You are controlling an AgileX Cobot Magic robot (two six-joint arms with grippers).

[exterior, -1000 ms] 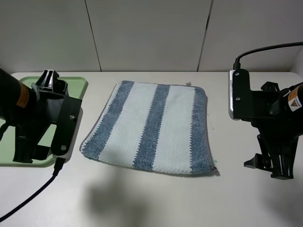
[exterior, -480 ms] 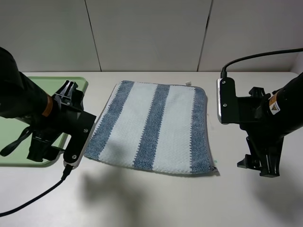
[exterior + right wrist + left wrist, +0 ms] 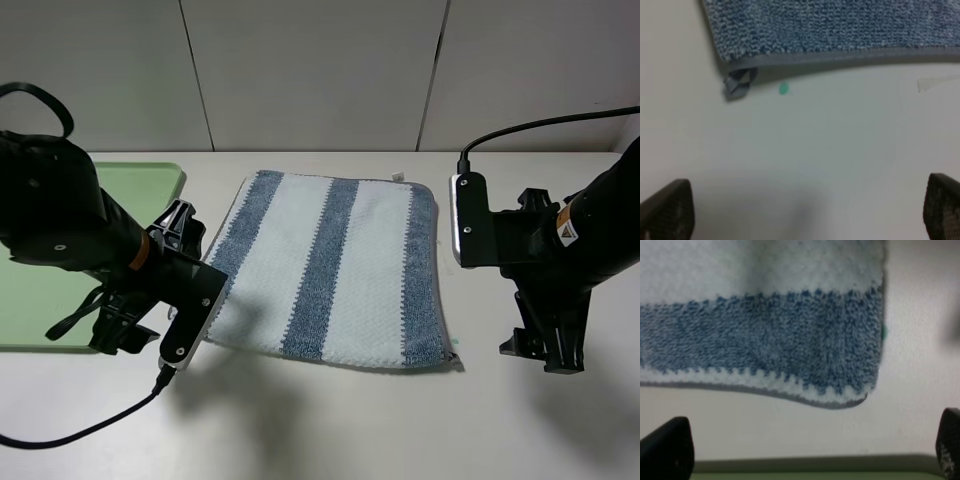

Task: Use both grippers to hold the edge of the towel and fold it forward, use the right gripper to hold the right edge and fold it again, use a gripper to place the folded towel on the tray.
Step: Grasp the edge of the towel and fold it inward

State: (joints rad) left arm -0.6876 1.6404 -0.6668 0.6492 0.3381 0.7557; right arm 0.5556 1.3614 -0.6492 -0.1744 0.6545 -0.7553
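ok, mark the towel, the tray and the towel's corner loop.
towel (image 3: 323, 270): exterior high view, middle blue stripe.
tray (image 3: 150, 182): exterior high view, bare floor near its far corner.
corner loop (image 3: 737, 85): right wrist view, the grey loop itself.

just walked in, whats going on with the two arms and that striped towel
A two-armed robot is setting up to fold the striped towel, which lies flat and unfolded on the table. The left gripper hangs open by the towel's near left corner, and the right gripper hangs open just off its near right corner. Neither one touches the cloth yet. The green tray, where the folded towel should end up, sits to the left, partly hidden by the left arm.
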